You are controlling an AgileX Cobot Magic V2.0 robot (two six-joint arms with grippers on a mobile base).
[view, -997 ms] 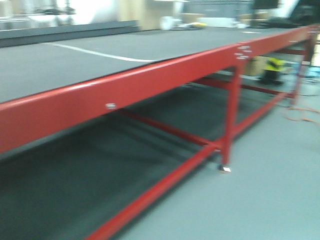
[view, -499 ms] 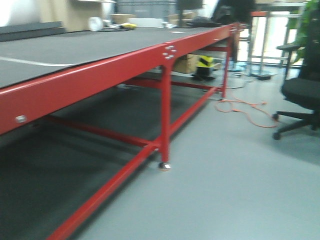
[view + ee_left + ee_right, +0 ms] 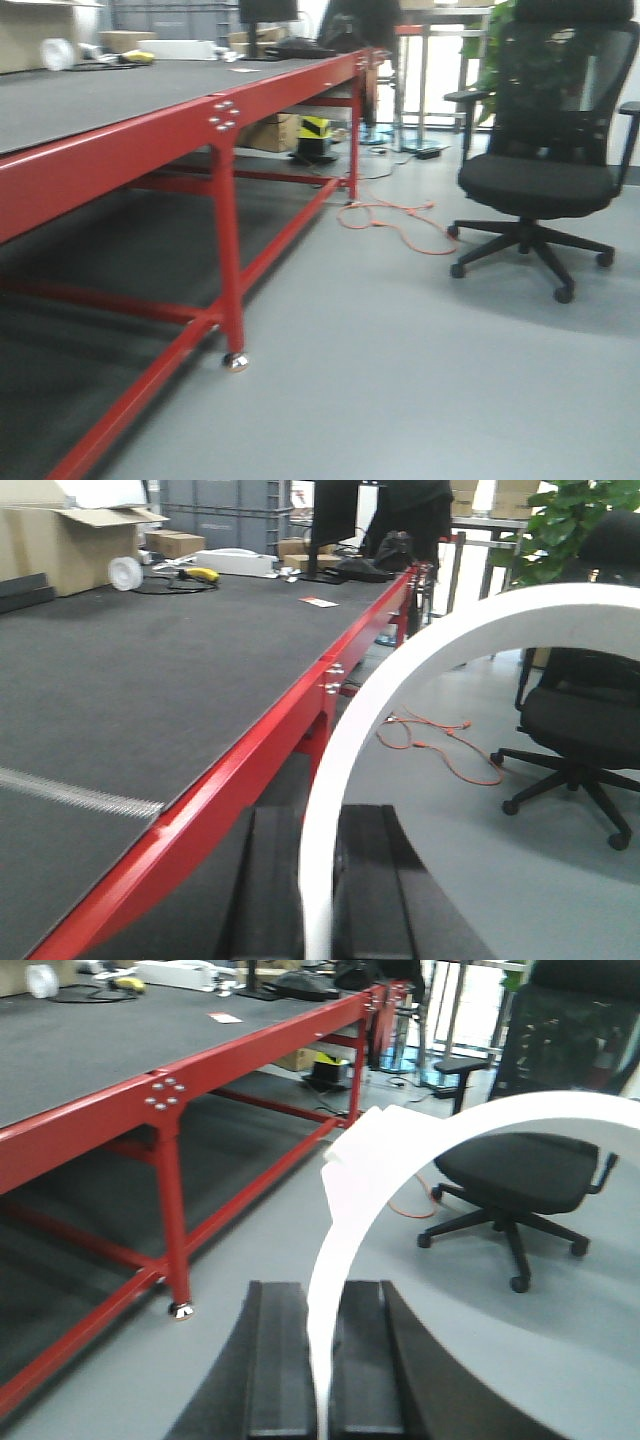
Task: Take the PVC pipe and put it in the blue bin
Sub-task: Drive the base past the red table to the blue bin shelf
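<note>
**Both grippers were nearly closed, turning beside the red table**

The left gripper (image 3: 318, 818) was closed down to a narrow slot. Its two black fingers (image 3: 275, 880) lined up with a thin white curved strip, which was a part of my own body and not the PVC pipe (image 3: 520, 612). The strip rose past the fingers and arced up and over to the right across the wrist view.

The right gripper (image 3: 328, 1295) looked much the same: nearly closed and lined up with a second white strip (image 3: 560, 1112), this one with a ragged-looking bit at its upper left. I couldn't tell how deep either strip sat in the jaws, or whether it sat in them at all.

The red-framed table (image 3: 120, 140) with the dark top ran along the left. Both grippers were held up in the air beside it, not on it. A black office chair (image 3: 535, 180) stood on the grey floor (image 3: 400, 390) to the right. An orange cable (image 3: 400, 225) lay loose between chair and table. A cardboard box (image 3: 70, 540) sat at the table's far end.
</note>
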